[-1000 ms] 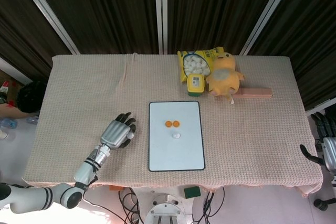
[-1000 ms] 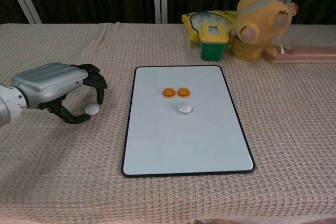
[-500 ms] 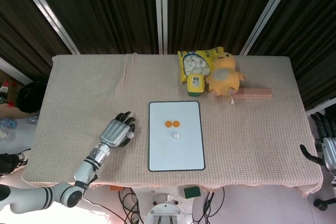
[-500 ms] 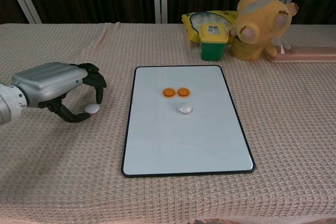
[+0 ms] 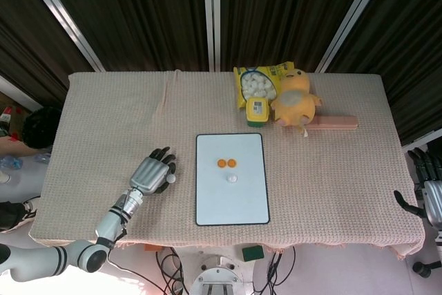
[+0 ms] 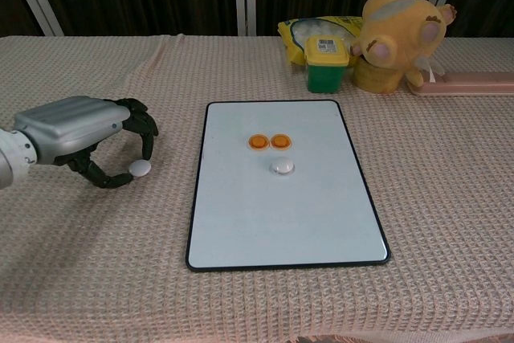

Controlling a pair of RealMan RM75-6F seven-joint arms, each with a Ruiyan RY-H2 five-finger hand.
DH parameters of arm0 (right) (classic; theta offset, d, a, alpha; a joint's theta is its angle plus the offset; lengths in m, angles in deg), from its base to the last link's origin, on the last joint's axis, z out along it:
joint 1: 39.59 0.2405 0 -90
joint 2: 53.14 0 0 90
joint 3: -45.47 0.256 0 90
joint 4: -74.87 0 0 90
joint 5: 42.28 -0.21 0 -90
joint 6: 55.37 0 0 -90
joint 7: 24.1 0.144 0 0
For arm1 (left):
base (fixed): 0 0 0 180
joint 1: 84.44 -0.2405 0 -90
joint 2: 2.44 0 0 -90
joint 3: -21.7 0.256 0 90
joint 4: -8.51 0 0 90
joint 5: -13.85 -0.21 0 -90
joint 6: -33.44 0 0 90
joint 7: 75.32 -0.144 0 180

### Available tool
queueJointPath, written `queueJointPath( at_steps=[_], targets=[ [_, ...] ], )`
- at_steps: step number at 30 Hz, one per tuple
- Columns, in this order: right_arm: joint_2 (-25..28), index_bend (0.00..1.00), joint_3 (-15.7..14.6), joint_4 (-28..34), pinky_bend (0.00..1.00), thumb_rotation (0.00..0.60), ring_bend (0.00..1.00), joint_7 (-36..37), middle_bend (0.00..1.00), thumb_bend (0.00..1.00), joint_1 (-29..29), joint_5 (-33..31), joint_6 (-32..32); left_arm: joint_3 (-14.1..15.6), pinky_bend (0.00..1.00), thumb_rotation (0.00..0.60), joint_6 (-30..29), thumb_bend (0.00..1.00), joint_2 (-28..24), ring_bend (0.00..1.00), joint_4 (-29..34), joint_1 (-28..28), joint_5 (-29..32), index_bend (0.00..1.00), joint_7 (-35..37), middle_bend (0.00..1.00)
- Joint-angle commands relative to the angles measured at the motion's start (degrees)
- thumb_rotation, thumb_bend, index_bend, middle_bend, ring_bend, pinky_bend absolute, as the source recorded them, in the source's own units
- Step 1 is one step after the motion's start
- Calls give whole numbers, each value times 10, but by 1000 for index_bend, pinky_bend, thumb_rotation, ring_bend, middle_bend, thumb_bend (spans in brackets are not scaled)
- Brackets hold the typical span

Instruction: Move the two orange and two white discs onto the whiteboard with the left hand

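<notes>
Grey left robot hand (image 6: 76,130) is pinching the last white disc (image 6: 141,168) (low against the desk (image 6: 450,198)); lifting and carrying it rightward comes next. Whiteboard (image 6: 281,222) is holding three discs.

Looks like a robot test lab or staged recording room rather than a home. Dark pleated curtains (image 5: 276,12) with pale metal rails across the whole top of the frame, closing off the background. One desk (image 5: 103,115) in the middle under a beige woven cloth, cables (image 5: 166,264) and a stand base (image 5: 214,282) visible beneath its lower edge. Odd props grouped at upper centre: yellow plush toy (image 5: 295,100), snack bag (image 5: 259,82), small green tub (image 5: 257,112).
</notes>
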Motion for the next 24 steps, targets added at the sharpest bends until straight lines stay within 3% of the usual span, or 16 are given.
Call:
queueJointPath(
  at_steps=[1,15,24],
  targets=[
    [0,0,0,0,0,600,0,0,0,287,0,0,0,0,136,600,0,283,0,59,0,0,-1,433,0,194],
    [0,0,0,-1,0,600,0,1,0,286,1,0,1,-8,136,600,1,284,5,59,-1,-3,-8,483,13,195],
    [0,0,-2,-3,0,600,0,2,0,285,3,3,5,-21,136,600,6,284,-3,59,34,7,-9,493,6,200]
  ],
)
